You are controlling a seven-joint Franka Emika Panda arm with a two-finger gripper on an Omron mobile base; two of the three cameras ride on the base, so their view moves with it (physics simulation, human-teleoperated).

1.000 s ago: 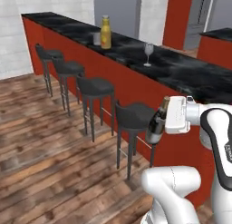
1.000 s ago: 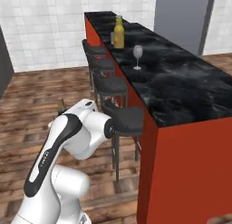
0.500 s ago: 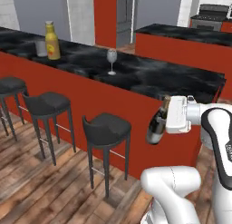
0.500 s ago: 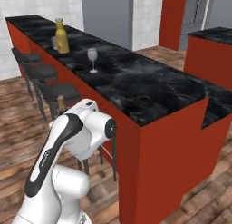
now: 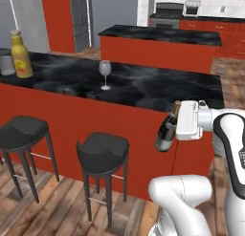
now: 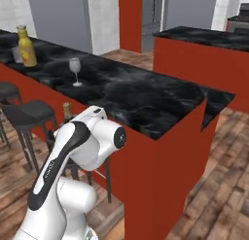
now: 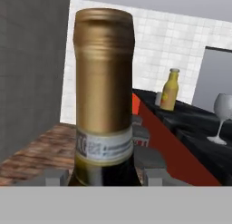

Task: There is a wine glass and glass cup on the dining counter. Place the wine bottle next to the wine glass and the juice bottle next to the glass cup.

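Beside the near edge of the dining worktop [image 5: 143, 94], out over the floor and higher than its black marble top, the end effector [image 5: 178, 123] is clenched on the wine bottle [image 5: 167, 131], gripping it at the neck. From the left base view the bottle hangs tilted, its dark body angled down and away from the white hand toward the red panel base. Along the hand view, the gold foil neck [image 7: 104, 73] rises right in front of the end effector, with a pale band label beneath it. Well ahead of the end effector and up on the worktop stands the wine glass [image 5: 105, 74], upright and alone. Farther beyond it, partway along the worktop, the juice bottle [image 5: 20, 55] stands just beside the glass cup [image 5: 6, 63]. Four black stools [image 5: 103, 151] stand on the wooden floor against the worktop's base, ahead of and below the end effector.
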